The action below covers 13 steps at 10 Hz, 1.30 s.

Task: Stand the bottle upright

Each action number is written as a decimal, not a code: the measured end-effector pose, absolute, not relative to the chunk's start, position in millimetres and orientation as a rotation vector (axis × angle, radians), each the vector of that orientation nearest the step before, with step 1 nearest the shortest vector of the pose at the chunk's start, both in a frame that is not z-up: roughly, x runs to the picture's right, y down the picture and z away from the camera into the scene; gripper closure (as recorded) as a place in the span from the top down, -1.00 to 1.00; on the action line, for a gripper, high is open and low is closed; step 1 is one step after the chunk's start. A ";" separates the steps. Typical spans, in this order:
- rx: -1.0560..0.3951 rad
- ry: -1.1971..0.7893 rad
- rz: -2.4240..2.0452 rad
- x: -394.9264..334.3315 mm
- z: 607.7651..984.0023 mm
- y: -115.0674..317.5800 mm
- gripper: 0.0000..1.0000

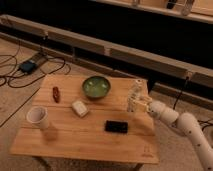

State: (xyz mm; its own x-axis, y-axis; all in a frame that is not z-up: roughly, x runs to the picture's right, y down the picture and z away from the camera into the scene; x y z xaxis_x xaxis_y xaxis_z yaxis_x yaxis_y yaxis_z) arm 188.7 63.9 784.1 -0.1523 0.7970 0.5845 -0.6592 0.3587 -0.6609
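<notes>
One gripper (138, 103), clamped on the bottle (135, 95), holds it nearly upright near the wooden table's (85, 135) right edge, beside the green bowl (96, 86).

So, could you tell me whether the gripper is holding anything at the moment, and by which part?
The gripper at the table's right edge appears to hold the bottle by its lower body; the bottle is near upright, cap on top.
</notes>
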 end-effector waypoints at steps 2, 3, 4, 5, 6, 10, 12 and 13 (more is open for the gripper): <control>-0.058 -1.131 1.246 198.3 798.8 63.9 -1.00; 0.009 -1.121 1.212 200.3 805.0 62.1 -1.00; 0.043 -1.115 1.194 201.6 807.5 61.6 -1.00; 0.071 -1.111 1.182 202.9 809.8 61.4 -1.00; 0.104 -1.110 1.171 204.1 813.2 61.7 -1.00; 0.139 -1.131 1.177 194.9 823.0 73.5 -1.00; 0.131 -1.141 1.189 190.5 826.6 79.8 -1.00; 0.126 -1.145 1.190 188.6 827.4 82.5 -1.00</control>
State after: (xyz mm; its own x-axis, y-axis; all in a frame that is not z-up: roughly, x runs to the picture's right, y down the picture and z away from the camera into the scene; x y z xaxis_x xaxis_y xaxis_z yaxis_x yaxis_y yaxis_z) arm 188.6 82.5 827.4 -0.0791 0.6586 0.7483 -0.7730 0.4335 -0.4633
